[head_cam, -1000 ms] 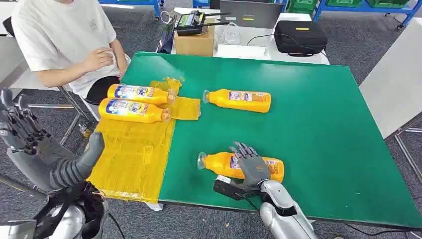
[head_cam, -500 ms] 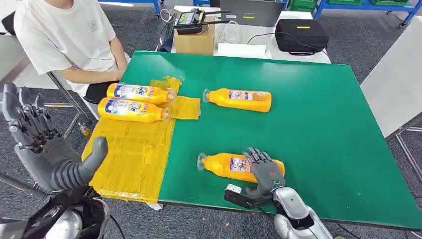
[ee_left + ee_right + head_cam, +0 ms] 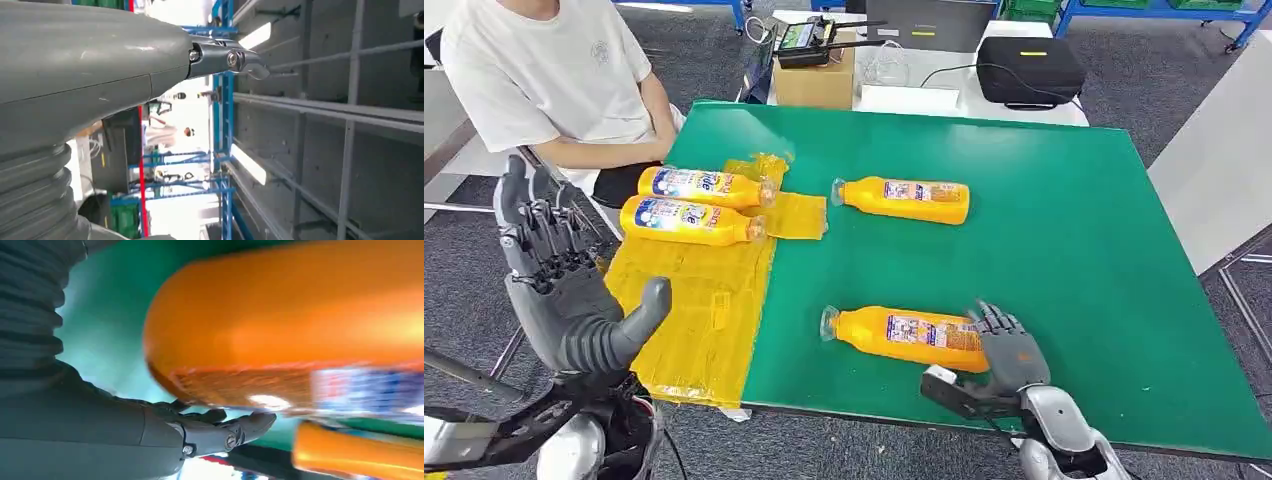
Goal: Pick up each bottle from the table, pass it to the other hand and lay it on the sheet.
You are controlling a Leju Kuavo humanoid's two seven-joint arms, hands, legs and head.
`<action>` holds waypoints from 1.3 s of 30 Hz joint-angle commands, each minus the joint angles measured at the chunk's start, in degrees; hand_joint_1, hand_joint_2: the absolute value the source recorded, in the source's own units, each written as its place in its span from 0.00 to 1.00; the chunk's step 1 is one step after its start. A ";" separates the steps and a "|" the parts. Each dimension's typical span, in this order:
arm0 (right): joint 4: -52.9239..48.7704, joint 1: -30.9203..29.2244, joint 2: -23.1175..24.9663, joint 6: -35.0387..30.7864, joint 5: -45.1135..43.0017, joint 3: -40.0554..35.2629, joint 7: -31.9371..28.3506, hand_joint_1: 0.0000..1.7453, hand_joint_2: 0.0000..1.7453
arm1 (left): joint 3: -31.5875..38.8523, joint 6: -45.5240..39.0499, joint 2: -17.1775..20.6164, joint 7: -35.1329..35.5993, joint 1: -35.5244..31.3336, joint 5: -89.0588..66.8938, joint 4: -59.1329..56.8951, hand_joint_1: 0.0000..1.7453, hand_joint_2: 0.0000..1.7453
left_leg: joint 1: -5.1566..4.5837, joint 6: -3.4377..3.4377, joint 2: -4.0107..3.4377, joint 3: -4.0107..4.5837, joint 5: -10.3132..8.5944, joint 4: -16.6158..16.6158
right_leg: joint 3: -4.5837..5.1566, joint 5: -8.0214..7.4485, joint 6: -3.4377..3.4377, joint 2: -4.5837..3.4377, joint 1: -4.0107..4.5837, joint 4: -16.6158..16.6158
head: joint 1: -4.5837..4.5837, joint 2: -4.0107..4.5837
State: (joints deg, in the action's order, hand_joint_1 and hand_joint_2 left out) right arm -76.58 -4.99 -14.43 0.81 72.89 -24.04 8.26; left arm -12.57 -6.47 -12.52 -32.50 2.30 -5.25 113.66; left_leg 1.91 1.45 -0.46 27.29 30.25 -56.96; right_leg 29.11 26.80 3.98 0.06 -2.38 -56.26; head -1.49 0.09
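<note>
We take the yellow plastic sheet (image 3: 692, 300) on the green worktop (image 3: 1064, 250) as our landmark. The right robot hand (image 3: 1004, 358) now sits at the base end of the nearest orange plastic bottle (image 3: 904, 335), which lies on its side on the worktop well to the right of the sheet. A second ago that hand lay across the bottle's labelled middle; it has slid toward the base, while the bottle has kept its place. Its fingers are spread and straight beside the base; we judge it has not yet closed on the bottle, so the pick-up is pending.

The left robot hand (image 3: 564, 290) stays raised beside the sheet's left edge, open and empty, fingers upright, apparently readying for the hand-over.

Two orange bottles (image 3: 694, 205) lie on the sheet's far end; another orange bottle (image 3: 904, 200) lies right of it.
</note>
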 commanded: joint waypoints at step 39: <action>48.33 -29.30 15.42 1.14 -4.75 -15.58 -11.05 0.98 1.00 | -3.97 -1.27 1.42 -1.78 -8.57 2.02 -12.62 0.00 1.00 | 0.08 -0.17 -0.18 -0.24 -0.14 0.19 | -0.15 -0.25 -0.37 -0.14 0.15 0.17 | -0.02 0.00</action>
State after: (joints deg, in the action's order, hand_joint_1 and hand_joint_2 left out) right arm -39.44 -30.02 0.07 -0.94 67.84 -34.12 -4.88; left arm -15.87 -7.58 -12.76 -34.38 -3.71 -3.21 104.98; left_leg 1.98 1.46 -0.74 27.01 30.21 -56.95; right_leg 28.97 26.67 3.86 -0.16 -2.30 -56.28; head -1.51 0.09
